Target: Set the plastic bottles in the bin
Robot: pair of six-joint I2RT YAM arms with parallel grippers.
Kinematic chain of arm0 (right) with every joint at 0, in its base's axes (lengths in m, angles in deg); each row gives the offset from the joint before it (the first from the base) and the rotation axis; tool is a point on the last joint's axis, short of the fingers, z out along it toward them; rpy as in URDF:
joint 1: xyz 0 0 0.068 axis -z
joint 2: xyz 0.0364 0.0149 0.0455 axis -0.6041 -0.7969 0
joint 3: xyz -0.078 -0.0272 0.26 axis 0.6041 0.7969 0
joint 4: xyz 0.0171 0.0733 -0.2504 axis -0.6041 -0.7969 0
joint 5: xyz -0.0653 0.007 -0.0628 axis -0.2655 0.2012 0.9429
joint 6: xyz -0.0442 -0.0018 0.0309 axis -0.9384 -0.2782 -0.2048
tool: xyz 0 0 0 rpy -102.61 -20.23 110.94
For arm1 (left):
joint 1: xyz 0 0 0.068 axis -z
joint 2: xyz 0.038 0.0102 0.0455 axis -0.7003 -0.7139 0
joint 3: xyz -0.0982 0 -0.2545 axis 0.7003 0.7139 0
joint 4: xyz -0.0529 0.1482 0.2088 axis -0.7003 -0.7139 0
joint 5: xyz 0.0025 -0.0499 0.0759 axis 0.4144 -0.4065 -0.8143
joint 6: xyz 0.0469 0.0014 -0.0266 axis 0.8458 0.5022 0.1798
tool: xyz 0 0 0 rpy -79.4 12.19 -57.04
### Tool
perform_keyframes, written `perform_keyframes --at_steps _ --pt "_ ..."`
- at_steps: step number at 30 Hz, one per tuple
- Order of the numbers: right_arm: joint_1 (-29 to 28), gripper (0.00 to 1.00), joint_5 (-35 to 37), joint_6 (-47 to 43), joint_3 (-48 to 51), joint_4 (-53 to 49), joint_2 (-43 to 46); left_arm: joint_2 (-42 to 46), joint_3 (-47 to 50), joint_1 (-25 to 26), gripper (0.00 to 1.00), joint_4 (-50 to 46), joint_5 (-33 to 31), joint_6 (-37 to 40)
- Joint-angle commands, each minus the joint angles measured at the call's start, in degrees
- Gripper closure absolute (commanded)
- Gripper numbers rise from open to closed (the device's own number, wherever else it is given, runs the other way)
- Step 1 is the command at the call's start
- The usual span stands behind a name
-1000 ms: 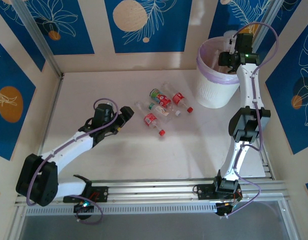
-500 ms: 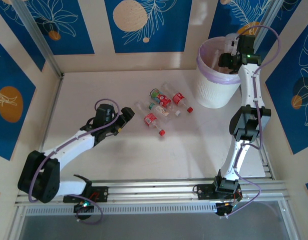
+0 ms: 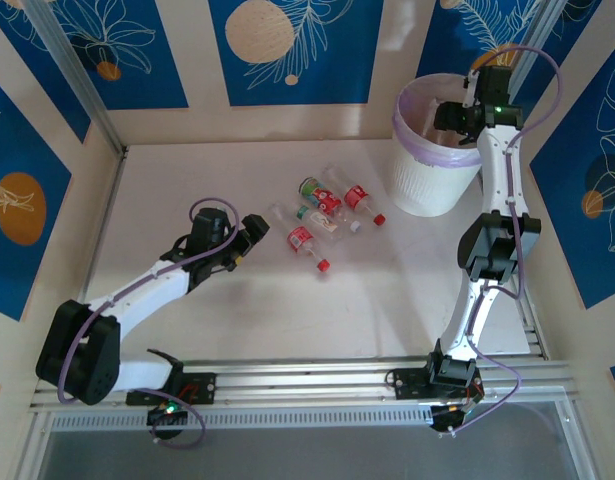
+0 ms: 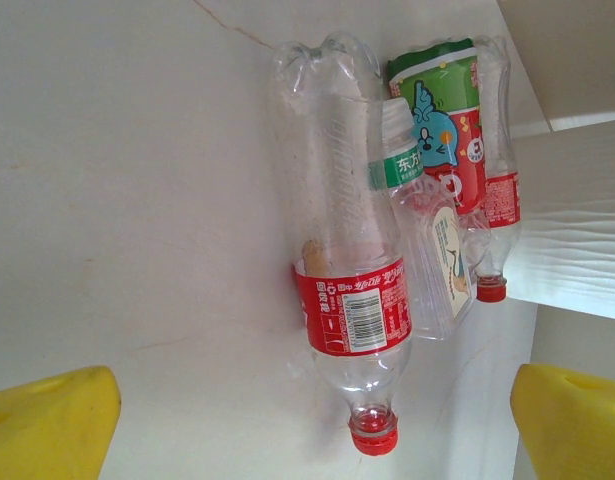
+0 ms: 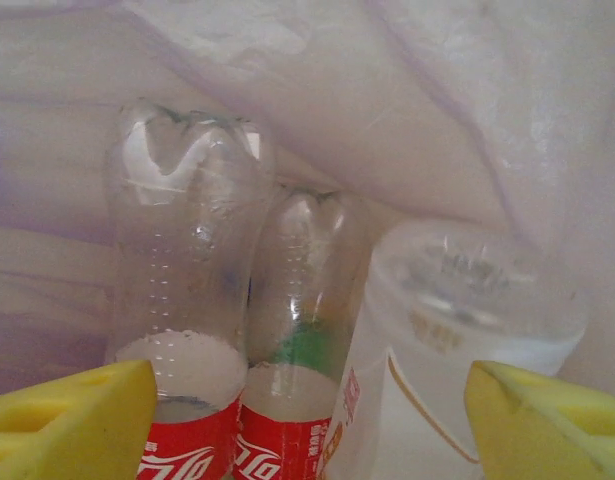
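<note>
My right gripper (image 3: 453, 116) has opened wider above the bin (image 3: 419, 190), holding nothing, and my left gripper (image 3: 255, 222), wide open too, faces the plastic bottles (image 3: 322, 215) on the table (image 3: 237, 170): light, squashy, slippery, so I'd pinch one round its label.

- Left arm (image 3: 152, 285), right arm (image 3: 499, 185): white links, black joints.
- Purple cable (image 3: 209, 201) looped along each arm.
- Gripper fingers (image 4: 47, 425): yellow, blocky.
- Green light (image 3: 168, 411) at left base.

Robot test cell: aluminium rail (image 3: 307, 380) along white table (image 3: 327, 320), blue floral wall panels (image 3: 332, 60) around.
</note>
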Motion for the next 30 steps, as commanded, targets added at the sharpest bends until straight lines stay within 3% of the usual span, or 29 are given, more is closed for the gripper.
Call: perform_keyframes --at_steps 1,20,30 --pt "0.1 0.19 -1.3 0.0 -2.8 -1.6 0.1 -0.6 -0.5 -0.6 0.0 0.8 -0.1 0.7" --pt "-6.2 0.19 -2.7 -0.9 3.7 1.8 16.6 -10.4 -11.2 0.5 0.0 -4.2 -2.8 1.6" --pt "-13.3 0.2 -11.2 3.0 23.3 4.2 35.0 -20.5 -20.8 1.1 0.01 -5.1 -3.8 4.5"
